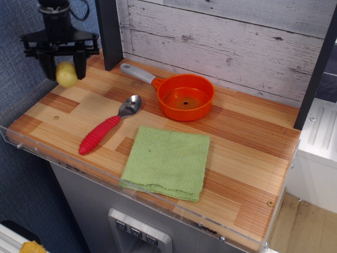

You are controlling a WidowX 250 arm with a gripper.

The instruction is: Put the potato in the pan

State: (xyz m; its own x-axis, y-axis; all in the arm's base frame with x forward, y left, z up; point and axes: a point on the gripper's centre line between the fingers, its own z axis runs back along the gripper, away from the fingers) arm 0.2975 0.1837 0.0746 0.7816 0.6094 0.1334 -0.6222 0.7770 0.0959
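The potato (66, 75), a small pale yellow-green ball, is held between the black fingers of my gripper (65, 67) at the far left, lifted clear above the wooden counter. The pan (186, 96), a round orange toy saucepan with a grey-white handle (135, 73) pointing back-left and a small hole at its centre, stands empty on the counter well to the right of the gripper.
A spoon (108, 125) with a red ribbed handle lies between gripper and pan. A folded green cloth (167, 161) lies at the front. A dark post (109, 32) stands just right of the gripper. A clear plastic lip (31, 149) edges the counter.
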